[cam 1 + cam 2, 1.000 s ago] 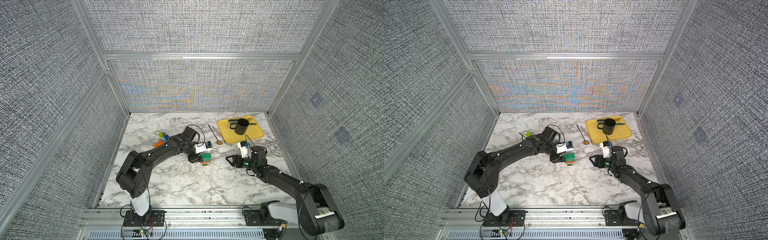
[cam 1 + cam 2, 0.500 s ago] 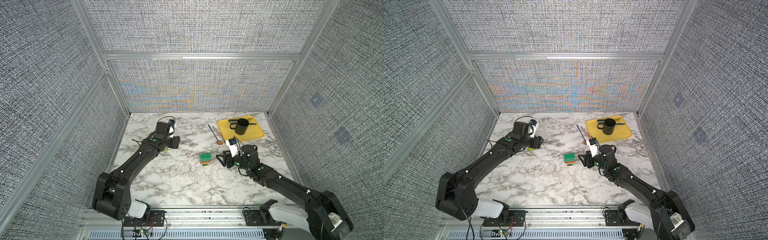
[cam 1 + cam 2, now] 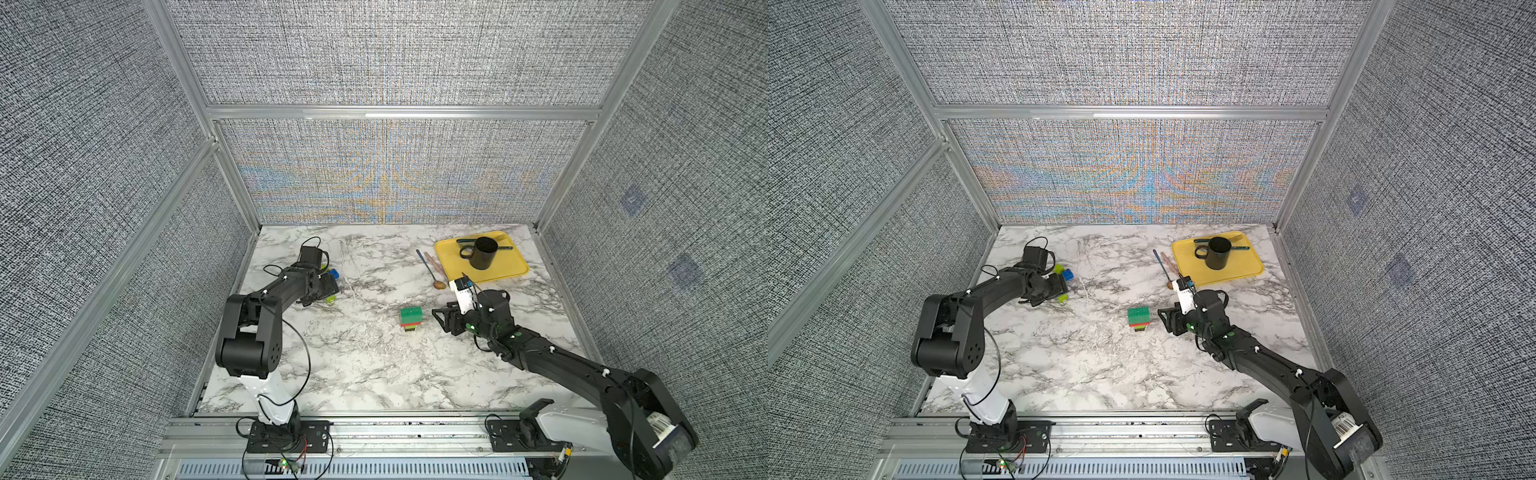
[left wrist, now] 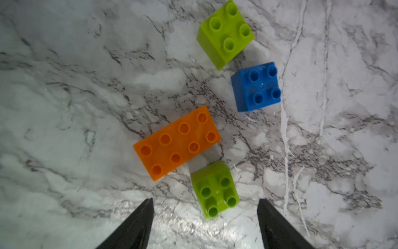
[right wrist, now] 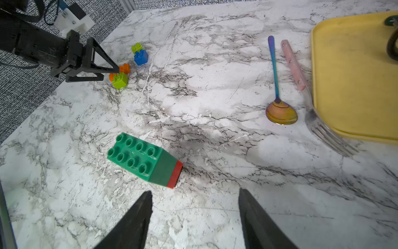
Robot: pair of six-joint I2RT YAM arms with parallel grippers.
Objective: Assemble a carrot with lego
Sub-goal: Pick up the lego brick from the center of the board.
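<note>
At the table's left side the left gripper (image 4: 205,200) hung w/ jaws spread & nothing btwn them, right over a lime brick (image 4: 215,189), w/ an orange brick (image 4: 176,142) just beside it & a blue brick (image 4: 256,86) and a second lime brick (image 4: 225,32) a bit further out. Mid-table sat the part-built carrot (image 3: 410,319), dark green layer w/ red under it, lime & black at the narrow end, neither arm touching it. Just to its right the right gripper (image 5: 195,191) hovered, jaws apart & empty, then came a spoon (image 5: 280,112), a fork (image 5: 318,120) along the rim of a yellow tray (image 3: 507,266), and a black mug (image 3: 482,253) on that tray.
</note>
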